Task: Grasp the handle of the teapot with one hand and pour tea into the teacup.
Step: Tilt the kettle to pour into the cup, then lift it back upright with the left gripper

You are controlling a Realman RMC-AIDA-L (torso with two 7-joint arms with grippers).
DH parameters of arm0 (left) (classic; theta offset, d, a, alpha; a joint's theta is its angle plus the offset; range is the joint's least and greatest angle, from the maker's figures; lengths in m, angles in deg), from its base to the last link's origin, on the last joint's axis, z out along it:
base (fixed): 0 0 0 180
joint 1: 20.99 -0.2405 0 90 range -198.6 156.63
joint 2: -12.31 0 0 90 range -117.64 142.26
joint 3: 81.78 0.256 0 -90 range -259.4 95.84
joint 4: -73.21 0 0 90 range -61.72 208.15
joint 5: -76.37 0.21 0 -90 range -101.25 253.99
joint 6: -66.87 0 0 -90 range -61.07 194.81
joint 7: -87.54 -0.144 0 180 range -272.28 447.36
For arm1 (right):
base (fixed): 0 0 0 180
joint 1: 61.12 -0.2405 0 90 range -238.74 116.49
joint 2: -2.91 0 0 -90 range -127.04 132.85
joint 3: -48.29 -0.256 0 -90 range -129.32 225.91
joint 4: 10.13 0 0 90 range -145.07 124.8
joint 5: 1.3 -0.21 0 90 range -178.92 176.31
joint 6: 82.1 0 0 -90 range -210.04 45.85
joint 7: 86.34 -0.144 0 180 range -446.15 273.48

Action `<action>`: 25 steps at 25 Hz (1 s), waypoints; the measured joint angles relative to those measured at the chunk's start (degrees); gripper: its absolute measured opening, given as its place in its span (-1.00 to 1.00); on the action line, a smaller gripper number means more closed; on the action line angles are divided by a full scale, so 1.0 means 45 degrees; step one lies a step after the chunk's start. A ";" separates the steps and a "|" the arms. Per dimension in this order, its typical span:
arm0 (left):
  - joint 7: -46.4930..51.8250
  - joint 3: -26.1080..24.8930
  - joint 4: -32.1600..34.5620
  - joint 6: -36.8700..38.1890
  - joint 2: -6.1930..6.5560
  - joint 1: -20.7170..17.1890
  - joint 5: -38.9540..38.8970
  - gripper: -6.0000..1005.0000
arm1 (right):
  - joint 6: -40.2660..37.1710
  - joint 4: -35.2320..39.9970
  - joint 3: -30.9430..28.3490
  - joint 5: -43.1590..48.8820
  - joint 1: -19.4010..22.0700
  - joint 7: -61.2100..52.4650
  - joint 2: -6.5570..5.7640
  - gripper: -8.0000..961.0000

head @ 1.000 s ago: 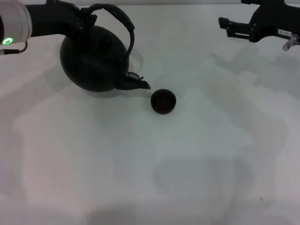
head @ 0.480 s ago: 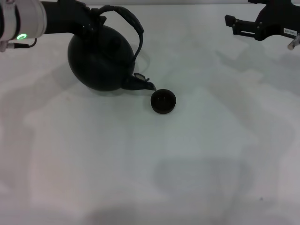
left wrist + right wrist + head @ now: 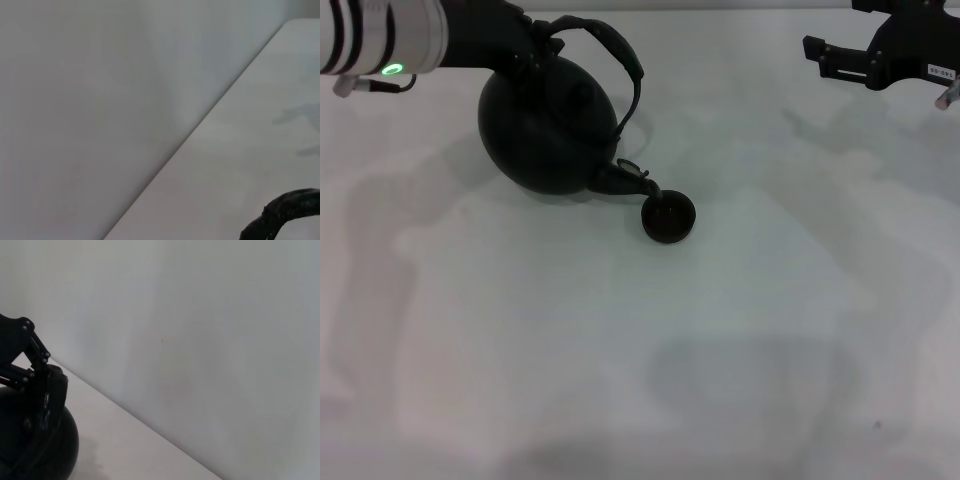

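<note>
The round matte black teapot point(image 3: 548, 132) hangs tilted at the back left of the head view. Its short spout point(image 3: 628, 181) points down-right and reaches the rim of the small black teacup point(image 3: 668, 218) on the white table. My left gripper point(image 3: 533, 45) is shut on the left end of the arched dark handle point(image 3: 620, 50). The left wrist view shows only a piece of that handle point(image 3: 286, 212). In the right wrist view the left gripper point(image 3: 37, 385) sits over the teapot point(image 3: 50, 455). My right gripper point(image 3: 848, 55) hovers parked at the back right.
The white table point(image 3: 720, 350) spreads in front of and to the right of the cup. A pale wall point(image 3: 75, 100) rises behind the table's back edge.
My left arm has carried the teapot to the right, bringing the spout from a gap left of the cup to its rim. The right arm has drifted slightly right.
</note>
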 joint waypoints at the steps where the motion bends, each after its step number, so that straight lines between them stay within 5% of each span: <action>1: 0.0078 0.0074 0.0049 0.0001 0.0002 0.0018 0.0125 -0.68 | 0.0002 -0.0006 -0.0003 0.0000 0.0000 0.0004 0.0000 0.76; 25: 0.1284 0.1046 0.0784 -0.0433 -0.0006 0.0764 0.2031 -0.69 | -0.0086 -0.0353 -0.0041 0.0002 -0.0177 0.0198 0.0020 0.76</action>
